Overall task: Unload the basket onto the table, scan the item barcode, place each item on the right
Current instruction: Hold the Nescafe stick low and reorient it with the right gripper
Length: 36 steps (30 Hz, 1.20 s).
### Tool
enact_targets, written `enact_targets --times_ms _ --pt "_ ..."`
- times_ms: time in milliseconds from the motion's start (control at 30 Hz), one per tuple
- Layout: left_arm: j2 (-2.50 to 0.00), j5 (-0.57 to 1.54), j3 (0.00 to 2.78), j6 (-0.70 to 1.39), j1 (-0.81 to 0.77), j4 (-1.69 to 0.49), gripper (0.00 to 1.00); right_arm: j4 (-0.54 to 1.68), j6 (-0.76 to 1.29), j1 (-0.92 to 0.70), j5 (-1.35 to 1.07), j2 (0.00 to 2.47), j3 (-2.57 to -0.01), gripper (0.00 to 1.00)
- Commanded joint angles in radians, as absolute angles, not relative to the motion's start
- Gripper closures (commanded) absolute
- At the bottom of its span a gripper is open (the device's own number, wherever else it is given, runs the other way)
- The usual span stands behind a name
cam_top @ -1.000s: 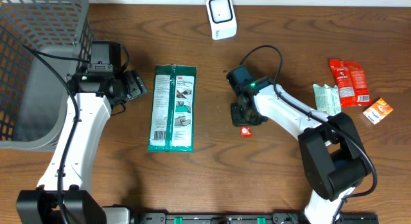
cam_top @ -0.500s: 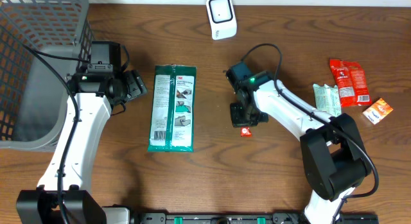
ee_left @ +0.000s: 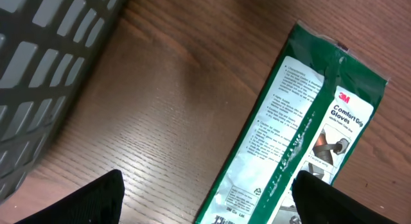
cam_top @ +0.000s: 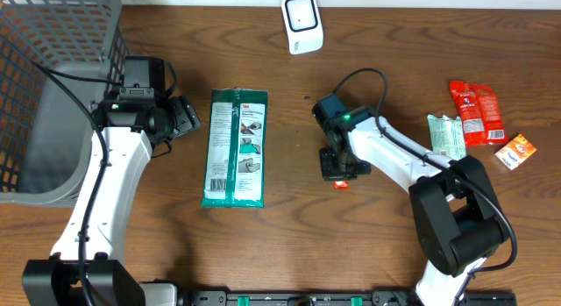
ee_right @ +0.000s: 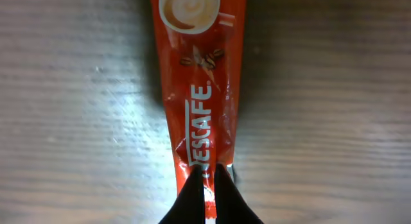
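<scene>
My right fingers (ee_right: 188, 201), closed, pinch the Nescafe sachet (ee_right: 200, 89), seemingly at its very end; it stretches toward 12 o'clock. My left fingers (ee_left: 96, 198) gape, empty.

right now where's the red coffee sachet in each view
overhead: right of centre, coffee sachet peeking out under the right tool.
left wrist: not in it.
right wrist: coffee sachet down the centre, lower end pinched.
shared landmark: the right tool, in overhead and right wrist.
</scene>
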<state>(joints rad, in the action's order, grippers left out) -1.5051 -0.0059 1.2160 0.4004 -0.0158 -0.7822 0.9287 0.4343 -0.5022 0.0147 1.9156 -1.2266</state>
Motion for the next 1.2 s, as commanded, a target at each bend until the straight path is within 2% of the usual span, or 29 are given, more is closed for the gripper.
enact_targets --times_ms 0,233,433,1000,1167 --pt "-1.506 -0.015 1.213 0.41 -0.014 -0.785 0.16 0.947 0.384 -0.49 -0.025 1.922 -1.267 0.92" --pt "-1.506 -0.015 1.213 0.41 -0.014 -0.785 0.16 0.984 0.385 -0.49 -0.088 1.922 -1.268 0.91" --pt "-1.506 -0.015 1.213 0.41 -0.014 -0.785 0.16 1.028 0.389 -0.493 -0.013 1.922 -1.257 0.91" --pt "-1.506 -0.015 1.213 0.41 -0.014 -0.785 0.16 0.936 0.442 -0.512 0.029 1.922 -1.18 0.95" --pt "-1.506 -0.015 1.213 0.41 -0.014 -0.785 0.16 0.916 0.44 -0.512 0.115 1.922 -1.15 0.92"
